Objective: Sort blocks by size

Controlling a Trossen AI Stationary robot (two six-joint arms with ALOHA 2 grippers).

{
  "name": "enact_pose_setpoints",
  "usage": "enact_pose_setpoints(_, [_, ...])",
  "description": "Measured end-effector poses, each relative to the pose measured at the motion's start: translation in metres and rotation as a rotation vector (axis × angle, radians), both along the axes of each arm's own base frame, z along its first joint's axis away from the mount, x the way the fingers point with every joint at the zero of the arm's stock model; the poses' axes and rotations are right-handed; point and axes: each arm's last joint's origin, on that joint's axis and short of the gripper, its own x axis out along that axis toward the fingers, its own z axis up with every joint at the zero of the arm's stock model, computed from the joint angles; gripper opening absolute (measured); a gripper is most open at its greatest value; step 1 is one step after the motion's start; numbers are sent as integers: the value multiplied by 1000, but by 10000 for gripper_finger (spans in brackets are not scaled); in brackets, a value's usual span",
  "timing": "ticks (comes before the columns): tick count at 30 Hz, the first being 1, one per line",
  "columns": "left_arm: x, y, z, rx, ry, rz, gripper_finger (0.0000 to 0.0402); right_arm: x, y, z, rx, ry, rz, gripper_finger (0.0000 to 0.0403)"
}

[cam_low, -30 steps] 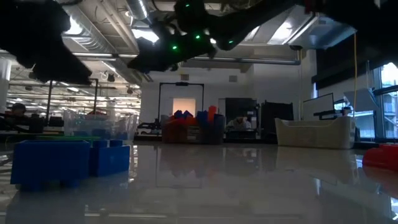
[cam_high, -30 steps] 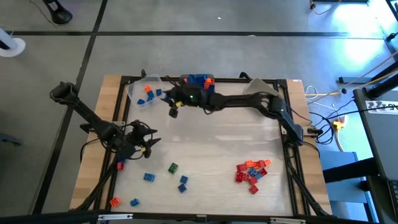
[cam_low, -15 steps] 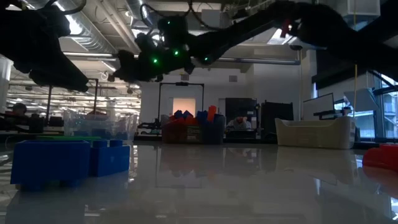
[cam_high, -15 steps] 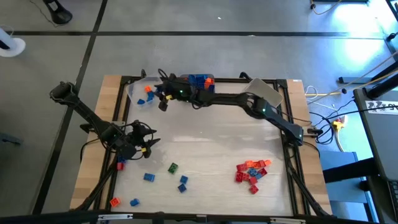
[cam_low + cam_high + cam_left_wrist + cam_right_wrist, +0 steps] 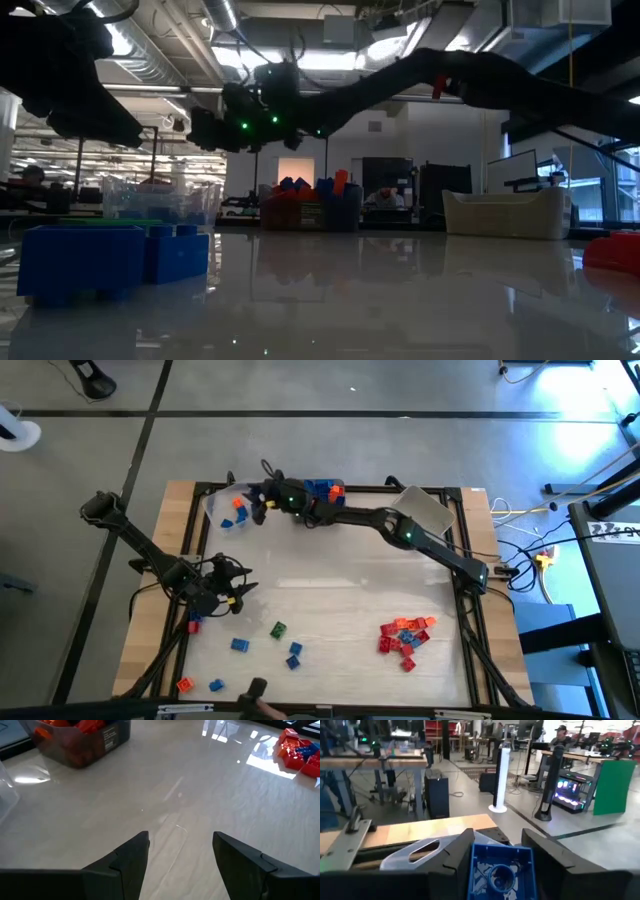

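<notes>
My right gripper (image 5: 256, 507) reaches across the table's far side to the clear bin (image 5: 228, 510) at the far left, shut on a blue block (image 5: 501, 870). That bin holds a few orange and blue blocks. My left gripper (image 5: 236, 586) hovers open over the left part of the table, with nothing between its fingers (image 5: 132, 857). Loose blue, green, orange and red blocks (image 5: 240, 645) lie near the front left. A pile of red blocks (image 5: 404, 635) lies at the front right. My right gripper pinches the blue block between its two fingers, by two opposite sides (image 5: 476, 865). The fingers (image 5: 454, 857) reach out about level toward the table's far left. The block is lifted clear, its hollow underside toward the wrist camera, above the clear bin's rim (image 5: 420, 849).
A dark bin (image 5: 318, 490) with blue and orange blocks stands at the far edge beside the clear bin. A pale grey bin (image 5: 422, 506) stands at the far right. The middle of the table (image 5: 350, 580) is bare. People and desks show in the room beyond.
My right gripper has carried the blue block toward the table's far left corner, from beside the dark bin to over the clear bin, its arm stretching out. The fingers stay shut on the block.
</notes>
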Motion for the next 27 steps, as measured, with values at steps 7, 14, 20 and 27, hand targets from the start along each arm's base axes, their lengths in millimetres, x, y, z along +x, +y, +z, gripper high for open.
enact_pose_setpoints(7, [0,0,0,9,-1,3,208,-2,-12,-12,22,-29,1,149])
enact_pose_setpoints(14, [0,1,0,15,-5,11,208,-1,-10,-11,-8,-25,9,149])
enact_pose_setpoints(20, [0,1,0,21,-9,17,208,-1,-10,-11,-10,-27,-18,160])
enact_pose_setpoints(27, [0,1,0,21,-9,17,208,-1,-10,-11,-8,-26,-20,193])
